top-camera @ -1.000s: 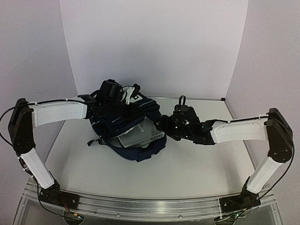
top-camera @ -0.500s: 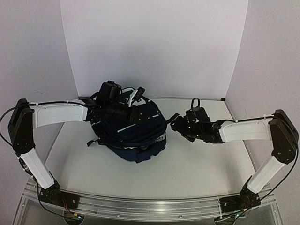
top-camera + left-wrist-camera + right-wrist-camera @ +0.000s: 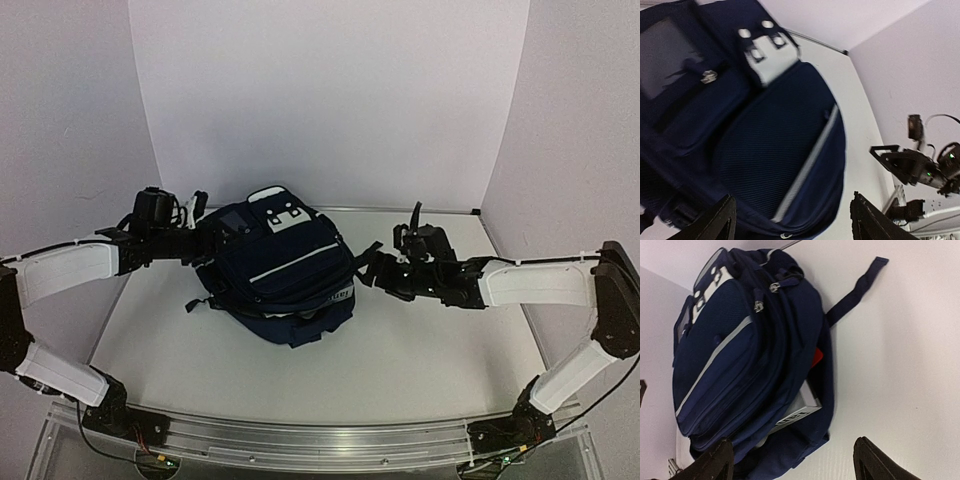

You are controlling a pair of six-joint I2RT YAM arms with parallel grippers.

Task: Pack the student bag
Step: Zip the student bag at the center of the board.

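Note:
The student bag [image 3: 280,265] is a navy backpack with thin white stripes and white buckles. It lies at the middle of the table with its front flap down. In its side opening a white book with black lettering [image 3: 799,414] and a red item [image 3: 818,358] peek out. My left gripper [image 3: 197,212] hangs open just off the bag's upper left, holding nothing. The left wrist view has the bag [image 3: 755,130] filling the space beyond the spread fingers [image 3: 720,220]. My right gripper [image 3: 368,268] stands open beside the bag's right edge, apart from it.
A loose navy strap [image 3: 855,292] trails from the bag across the white table [image 3: 430,350]. White walls close the back and both sides. The right arm [image 3: 915,165] shows across the table in the left wrist view.
My left gripper opened, let go of the bag's flap and drew back to the left. The flap dropped over the book. My right gripper pulled back to the right.

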